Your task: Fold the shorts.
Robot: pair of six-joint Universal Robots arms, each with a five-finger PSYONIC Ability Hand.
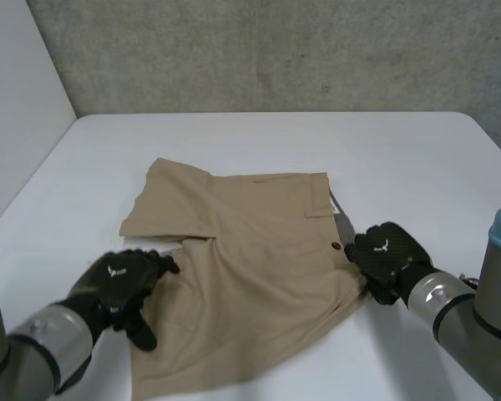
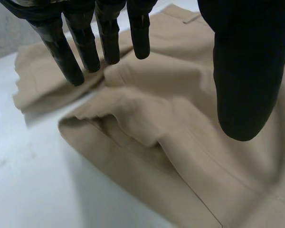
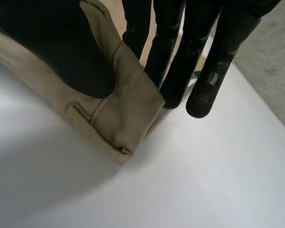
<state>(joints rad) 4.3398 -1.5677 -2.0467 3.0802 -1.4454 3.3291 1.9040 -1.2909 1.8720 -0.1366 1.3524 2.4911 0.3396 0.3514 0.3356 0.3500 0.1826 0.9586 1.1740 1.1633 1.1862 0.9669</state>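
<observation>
The khaki shorts (image 1: 250, 251) are spread at the middle of the white table (image 1: 417, 150), with the waistband toward 3 o'clock. The waistband corner (image 3: 128, 111), at 4 o'clock, is pinched between the thumb and fingers of the right hand (image 1: 388, 259). The left hand (image 1: 121, 284) is held at 8 o'clock over the near leg's edge, its fingers (image 2: 66, 52) straight and spread, with nothing gripped. A ridge of cloth (image 2: 133, 109) is bunched beneath them. Were the pinched corner lifted alone, the shorts could be dragged askew and the ridge folded in. The pinch looks shallow, so the corner might also be lost.
</observation>
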